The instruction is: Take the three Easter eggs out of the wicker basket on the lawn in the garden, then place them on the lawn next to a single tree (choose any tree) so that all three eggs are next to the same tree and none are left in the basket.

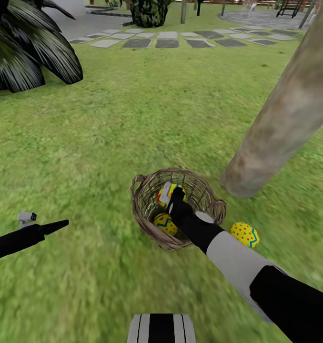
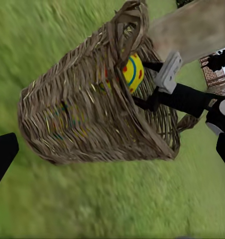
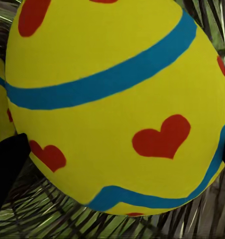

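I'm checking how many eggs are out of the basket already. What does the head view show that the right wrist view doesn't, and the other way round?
The head view takes in the whole scene: one Easter egg lying on the lawn beside the wicker basket, near the tree, plus two more eggs in the basket and the left gripper off to the side. The right wrist view gives detail: red hearts and blue bands on the egg just ahead of the right gripper, with another egg's edge beside it. Both show that egg inside the basket's weave.

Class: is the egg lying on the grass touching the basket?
Apart. In the head view, a strip of grass separates the egg from the basket rim.
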Motion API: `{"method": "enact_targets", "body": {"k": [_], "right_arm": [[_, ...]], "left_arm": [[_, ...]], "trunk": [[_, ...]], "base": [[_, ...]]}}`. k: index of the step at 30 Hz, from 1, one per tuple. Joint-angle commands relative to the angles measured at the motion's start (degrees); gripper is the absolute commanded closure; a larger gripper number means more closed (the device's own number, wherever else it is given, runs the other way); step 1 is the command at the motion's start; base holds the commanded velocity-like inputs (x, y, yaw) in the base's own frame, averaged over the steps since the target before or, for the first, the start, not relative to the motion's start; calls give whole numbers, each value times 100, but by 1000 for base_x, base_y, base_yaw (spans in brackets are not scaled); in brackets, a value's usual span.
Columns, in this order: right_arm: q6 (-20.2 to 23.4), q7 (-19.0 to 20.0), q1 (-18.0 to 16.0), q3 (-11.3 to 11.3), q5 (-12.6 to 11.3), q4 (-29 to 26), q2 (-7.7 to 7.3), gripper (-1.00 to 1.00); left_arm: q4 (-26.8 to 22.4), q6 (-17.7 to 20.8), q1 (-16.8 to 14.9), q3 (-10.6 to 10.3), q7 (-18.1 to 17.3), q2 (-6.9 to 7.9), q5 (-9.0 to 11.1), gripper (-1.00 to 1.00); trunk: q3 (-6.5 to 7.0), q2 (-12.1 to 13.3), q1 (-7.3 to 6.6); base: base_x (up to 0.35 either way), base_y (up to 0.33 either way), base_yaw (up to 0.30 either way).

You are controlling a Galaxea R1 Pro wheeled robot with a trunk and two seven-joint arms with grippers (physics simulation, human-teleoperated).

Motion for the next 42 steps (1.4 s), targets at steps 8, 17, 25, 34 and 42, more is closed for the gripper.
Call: {"method": "enact_targets", "body": {"k": [8,17,25,34,42], "right_arm": [[31,38,1,113,62,103,-10,100],[53,33,1,-280,48,-1089,-87,100],[652,462,531,-848,9,-3428,-547,100],[944,333,610,-752,-95,-3394,-467,100],[1716,2543,625,-3381,-1284,-4440,-502,100]], "left_arm": [[-23,61,-3,-4,-46,4,-33,-100],[-23,66,-3,-4,5,0,-37,-100],[-19,61,25,-2,-60,-12,7,-100],[-4,61,33,-19,14,-22,-11,-100],[18,61,33,-22,21,-30,-19,-100]], "trunk": [[174,9,-22],[374,21,-45],[506,29,-59],[506,29,-59],[506,29,-59]], "base": [[-320,0,0],[-70,0,0],[-34,0,0],[-251,0,0],[-342,0,0]]}}
